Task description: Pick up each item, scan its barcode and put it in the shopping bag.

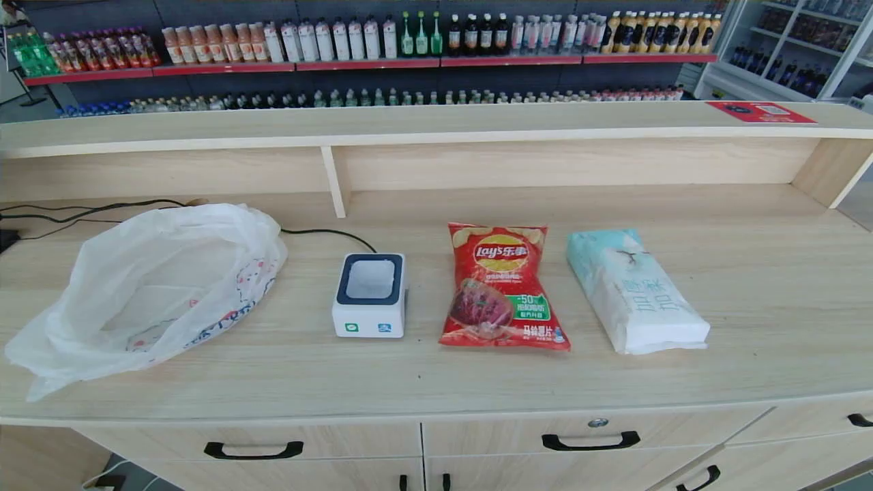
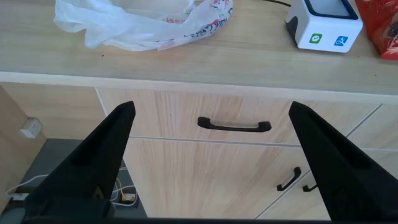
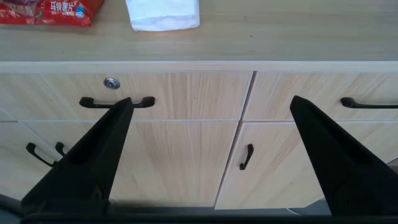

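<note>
On the pale wood surface [image 1: 436, 382], four things lie in a row, seen from the head view. Take the scanner [image 1: 369, 294] as the centre of the dial. It is a white box with a dark-framed window facing up and two small square marks on its front.

At 9 o'clock, near it, the shopping bag [image 1: 150, 293] lies slumped. It is thin, translucent white plastic with red and blue print, crumpled and loosely open. At 3 o'clock, just beside the scanner, the red chips bag [image 1: 502, 286] lies flat, face up, its top end toward 12. Farther out at 3 o'clock, apart from it, the tissue pack [image 1: 634, 292] lies flat and slightly angled, a soft wrap in white and pale teal.

A black cable [image 1: 327, 233] runs from behind the scanner toward 10 o'clock, passing behind the shopping bag. At 12 o'clock a raised ledge [image 1: 436, 126] crosses the back, with a red sticker [image 1: 760, 111] on it at 2 o'clock and shelves [image 1: 368, 65] of bottles beyond.

Down at 6 o'clock, both arms hang below the surface's front edge, which lies between them and the items. The left tool [image 2: 210, 107] is spread wide, a black drawer handle [image 2: 234, 126] showing between its fingers. The right tool [image 3: 210, 101] is equally spread before the cabinet fronts, near a round lock [image 3: 111, 83].
</note>
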You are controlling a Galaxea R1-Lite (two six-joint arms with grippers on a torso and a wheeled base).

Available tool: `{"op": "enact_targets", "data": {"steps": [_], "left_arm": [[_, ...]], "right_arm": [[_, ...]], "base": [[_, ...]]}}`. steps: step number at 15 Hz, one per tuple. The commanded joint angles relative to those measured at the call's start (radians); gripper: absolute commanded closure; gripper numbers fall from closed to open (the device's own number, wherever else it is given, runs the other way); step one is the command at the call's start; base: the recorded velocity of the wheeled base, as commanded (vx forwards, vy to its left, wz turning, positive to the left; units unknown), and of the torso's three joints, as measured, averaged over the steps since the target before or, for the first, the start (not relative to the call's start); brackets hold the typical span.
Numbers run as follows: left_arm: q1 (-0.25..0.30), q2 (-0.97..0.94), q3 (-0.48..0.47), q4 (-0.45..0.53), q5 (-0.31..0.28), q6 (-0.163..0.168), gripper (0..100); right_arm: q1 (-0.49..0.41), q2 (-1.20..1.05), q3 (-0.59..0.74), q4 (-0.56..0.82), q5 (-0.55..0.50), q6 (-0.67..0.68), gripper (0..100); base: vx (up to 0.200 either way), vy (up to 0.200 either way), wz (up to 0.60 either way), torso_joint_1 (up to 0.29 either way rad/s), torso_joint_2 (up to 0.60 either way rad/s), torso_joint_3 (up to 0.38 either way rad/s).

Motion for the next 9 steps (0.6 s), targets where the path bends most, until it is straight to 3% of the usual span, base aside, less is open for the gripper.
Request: {"op": "enact_targets", "data": {"steps": [1,5,9], "left_arm": [[0.000,0.002,0.000,0.000,0.000,0.000,0],[0.000,0.000,0.000,0.000,-0.001,0.000,0],[0.000,0.000,0.000,0.000,0.000,0.000,0]], "right_arm": [[0.002,0.002,0.000,-0.001,0.004,-0.002,0],[0.000,0.002,0.000,-0.004,0.038,-0.012,0],[0.026,0.430,-0.277,-0.090,0.085,-0.026,0]], "base": [[0.000,0.000,0.00,0.000,0.00,0.000],[0.000,0.000,0.00,0.000,0.00,0.000],[0.000,0.000,0.00,0.000,0.00,0.000]]}}
